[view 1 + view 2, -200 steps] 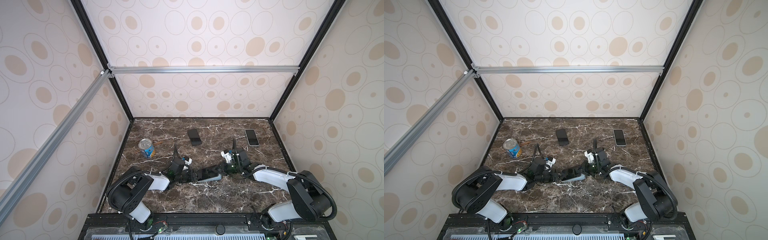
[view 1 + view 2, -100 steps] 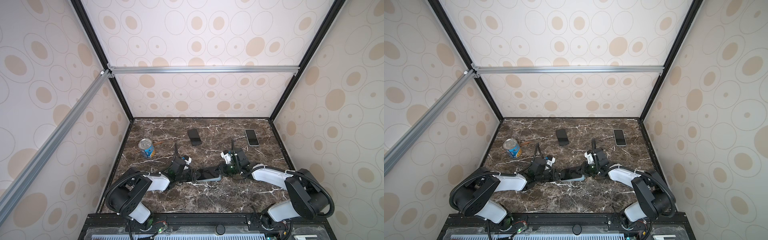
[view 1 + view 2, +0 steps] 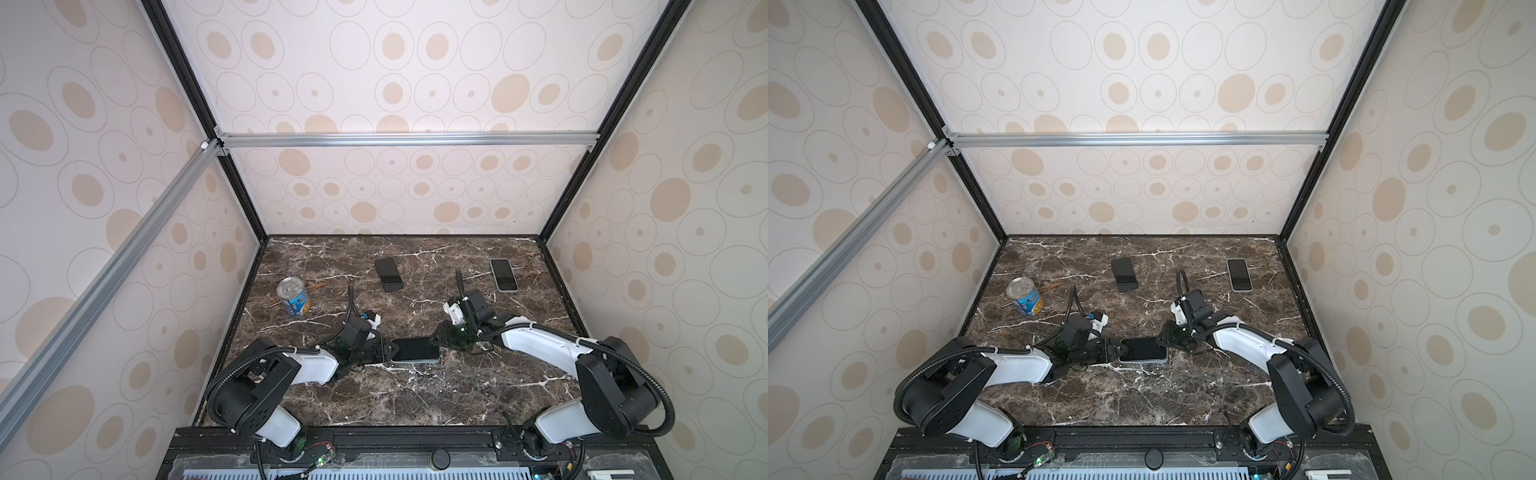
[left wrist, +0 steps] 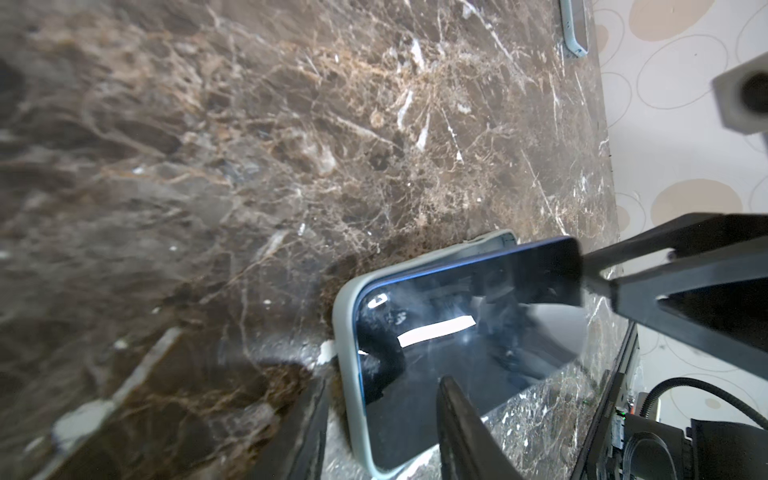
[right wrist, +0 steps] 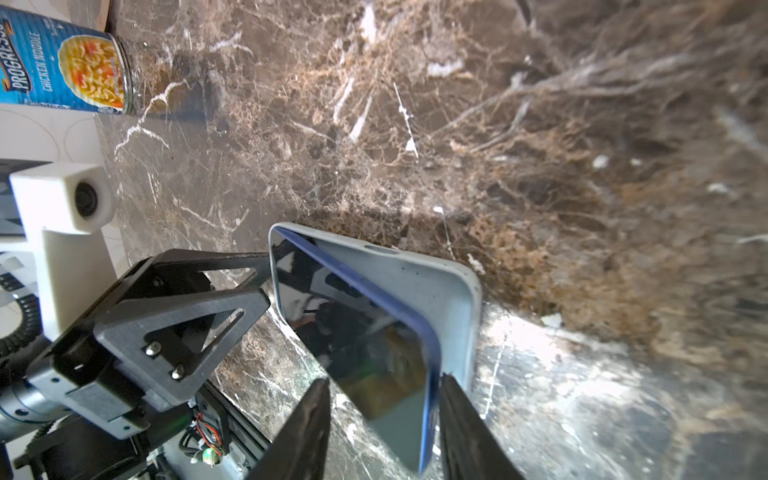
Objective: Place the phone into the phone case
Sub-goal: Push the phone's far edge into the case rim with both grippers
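The phone (image 3: 415, 349) (image 3: 1142, 348), dark-screened with a blue edge, lies at the table's front middle in the pale grey-green phone case (image 3: 415, 362) (image 4: 347, 332). Its left end sits in the case. Its right end (image 5: 353, 332) tilts up out of the case (image 5: 449, 282). My left gripper (image 3: 387, 351) (image 4: 382, 380) is open around the case's left end, one finger over the screen, the other beside the case rim. My right gripper (image 3: 438, 338) (image 5: 384, 378) is open around the phone's raised end, one finger close to its blue edge.
A soup can (image 3: 294, 296) (image 5: 70, 62) stands at the left with a wooden stick (image 3: 313, 286) behind it. A dark phone (image 3: 388, 274) lies at the back middle. Another phone in a pale case (image 3: 503, 275) (image 4: 575, 29) lies at the back right. Patterned walls close three sides.
The right gripper's jaws have opened at the phone's right end, where they were shut before. The phone and case seem to lie flatter. The left gripper has stayed in place.
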Robot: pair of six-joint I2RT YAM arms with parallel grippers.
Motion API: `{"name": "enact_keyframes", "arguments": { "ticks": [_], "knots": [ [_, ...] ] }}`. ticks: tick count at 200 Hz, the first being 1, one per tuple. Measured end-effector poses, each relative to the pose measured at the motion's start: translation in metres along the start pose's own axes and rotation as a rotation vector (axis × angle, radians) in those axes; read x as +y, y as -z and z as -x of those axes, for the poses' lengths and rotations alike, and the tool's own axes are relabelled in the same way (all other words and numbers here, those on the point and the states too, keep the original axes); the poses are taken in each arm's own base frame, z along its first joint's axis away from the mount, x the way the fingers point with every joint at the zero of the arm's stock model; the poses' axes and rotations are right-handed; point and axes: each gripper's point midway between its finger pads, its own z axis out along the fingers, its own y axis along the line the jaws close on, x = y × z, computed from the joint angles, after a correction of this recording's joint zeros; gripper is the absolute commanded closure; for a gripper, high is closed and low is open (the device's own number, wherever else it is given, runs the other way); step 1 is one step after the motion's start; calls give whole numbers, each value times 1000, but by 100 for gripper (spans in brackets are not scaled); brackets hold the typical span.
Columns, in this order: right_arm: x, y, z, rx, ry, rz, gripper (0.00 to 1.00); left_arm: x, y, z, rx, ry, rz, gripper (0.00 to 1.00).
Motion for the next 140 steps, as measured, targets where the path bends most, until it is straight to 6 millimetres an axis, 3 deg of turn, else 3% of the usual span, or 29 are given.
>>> {"name": "enact_keyframes", "arguments": {
  "ticks": [48, 81, 107, 140],
  "knots": [
    [-3, 21, -4, -30, 23, -46, 52, 3, 3, -2, 10, -26, 22, 57],
    [-7, 33, -3, -64, 39, -72, 68, 4, 3, -3, 20, -43, 30, 59],
    [-18, 26, -11, -38, 30, -92, 73, 4, 3, -4, 31, -51, 33, 62],
    [-28, 9, -16, 19, 7, -105, 77, 5, 2, -7, 47, -54, 36, 74]
  ]
}}
